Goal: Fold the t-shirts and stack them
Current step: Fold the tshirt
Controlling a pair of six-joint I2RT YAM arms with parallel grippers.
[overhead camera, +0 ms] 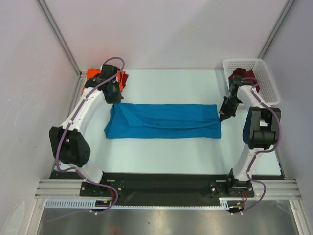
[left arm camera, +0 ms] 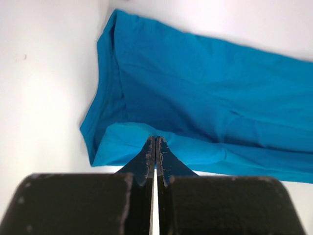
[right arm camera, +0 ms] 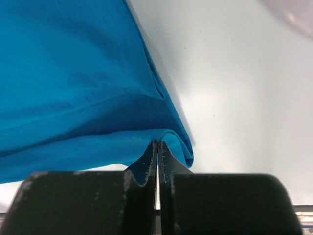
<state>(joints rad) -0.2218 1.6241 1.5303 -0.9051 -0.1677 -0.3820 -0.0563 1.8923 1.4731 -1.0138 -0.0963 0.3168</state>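
Cloth of the blue t-shirt (overhead camera: 164, 121) lay drawn out in a long creased band across the middle of the desk (overhead camera: 161, 156), running from left to right. The left tool (left arm camera: 155, 139) was clenched on the shirt's far left corner and the right tool (right arm camera: 157, 143) on its right end, each pair of fingers pressed tight together with a fold of blue cloth at the tips. An orange t-shirt (overhead camera: 92, 74) lay in the far left corner behind the left arm, and a dark red t-shirt (overhead camera: 243, 74) sat in the white basket (overhead camera: 266, 81) at the far right.
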